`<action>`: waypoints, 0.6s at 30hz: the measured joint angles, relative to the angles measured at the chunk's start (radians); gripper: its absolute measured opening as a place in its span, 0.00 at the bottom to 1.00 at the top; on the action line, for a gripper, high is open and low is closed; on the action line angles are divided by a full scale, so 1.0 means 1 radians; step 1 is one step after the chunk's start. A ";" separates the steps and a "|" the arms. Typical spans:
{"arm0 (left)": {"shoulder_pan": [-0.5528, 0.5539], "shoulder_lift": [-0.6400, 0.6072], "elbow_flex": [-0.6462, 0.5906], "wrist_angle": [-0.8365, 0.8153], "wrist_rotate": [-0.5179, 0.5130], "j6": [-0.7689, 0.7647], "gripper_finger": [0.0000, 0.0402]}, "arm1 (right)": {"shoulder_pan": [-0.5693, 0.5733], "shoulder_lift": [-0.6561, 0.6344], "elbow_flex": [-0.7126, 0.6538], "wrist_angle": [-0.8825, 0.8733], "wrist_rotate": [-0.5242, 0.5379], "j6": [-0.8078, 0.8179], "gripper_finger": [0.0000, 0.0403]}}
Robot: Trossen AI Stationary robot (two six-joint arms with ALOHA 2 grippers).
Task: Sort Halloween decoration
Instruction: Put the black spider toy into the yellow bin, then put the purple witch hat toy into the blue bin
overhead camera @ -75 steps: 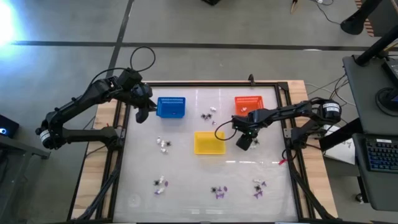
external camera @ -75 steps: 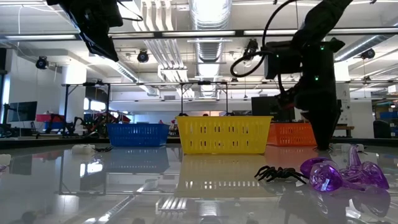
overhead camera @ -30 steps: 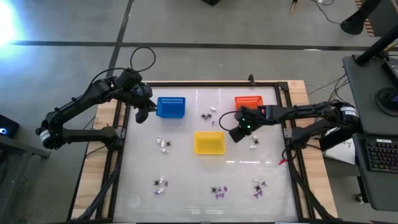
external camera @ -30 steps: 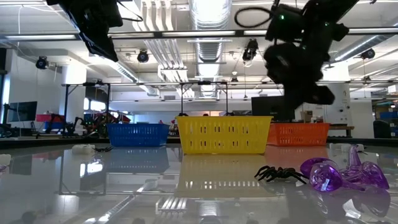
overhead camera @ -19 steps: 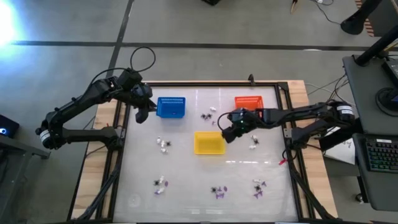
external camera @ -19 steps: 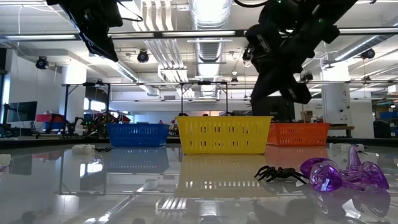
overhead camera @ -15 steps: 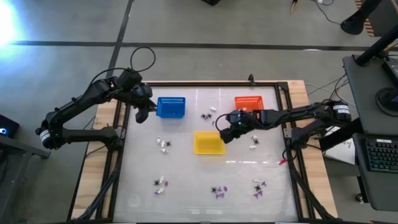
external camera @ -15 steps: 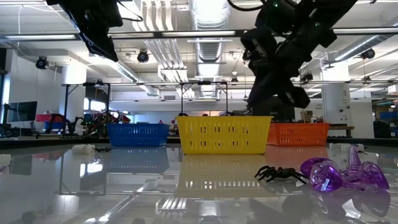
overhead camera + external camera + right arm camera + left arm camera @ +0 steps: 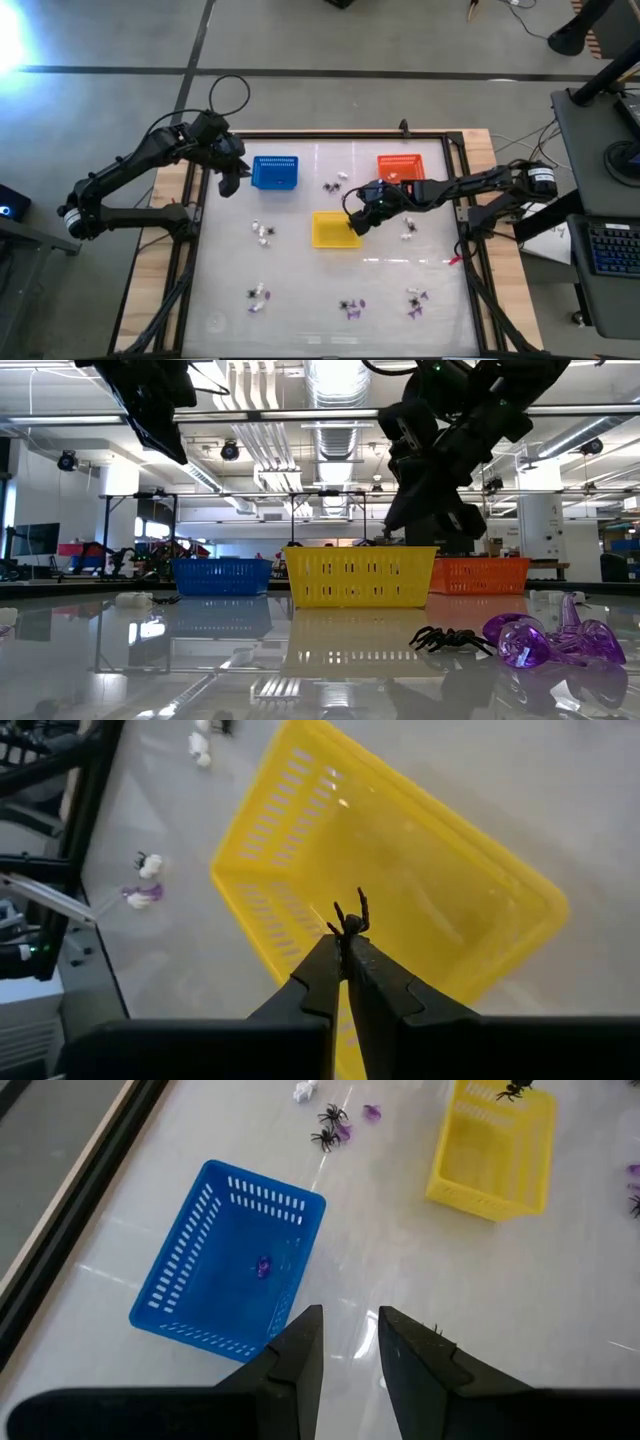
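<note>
My right gripper (image 9: 345, 948) hangs over the right part of the yellow basket (image 9: 335, 230), shut on a small black spider (image 9: 350, 920). My left gripper (image 9: 350, 1325) waits open and holds nothing, above the table just left of the blue basket (image 9: 275, 172), in which a purple trinket (image 9: 262, 1267) lies. More decoration lies loose on the table: a black and white cluster (image 9: 335, 185), white pieces (image 9: 264, 232), and purple and black ones (image 9: 351, 306) near the front edge. My right gripper pinches the black spider's body (image 9: 347, 930) between the very tips of its two fingers. The fingers slant down from the table's right side. The spider is lifted clear above the yellow basket's inside, with its legs sticking out past the fingertips.
An orange basket (image 9: 400, 166) stands at the far right, behind my right arm. White trinkets (image 9: 408, 232) lie right of the yellow basket. A black spider (image 9: 450, 638) and purple pieces (image 9: 545, 640) lie near the front edge. Dark frame rails border the table.
My right gripper has moved toward the table's left edge, from in front of the orange basket to over the yellow basket, carrying the black spider clear of the table and tipping as it went.
</note>
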 joint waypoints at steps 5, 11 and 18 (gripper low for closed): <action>0.000 0.005 0.000 -0.005 0.000 0.000 0.20 | 0.000 0.004 0.031 -0.005 0.018 -0.034 0.15; 0.000 0.006 0.000 -0.005 0.001 0.000 0.20 | 0.000 0.004 0.067 -0.016 0.022 -0.041 0.24; 0.000 0.006 0.000 -0.031 0.003 0.000 0.20 | 0.000 -0.002 0.167 -0.258 0.043 -0.056 0.28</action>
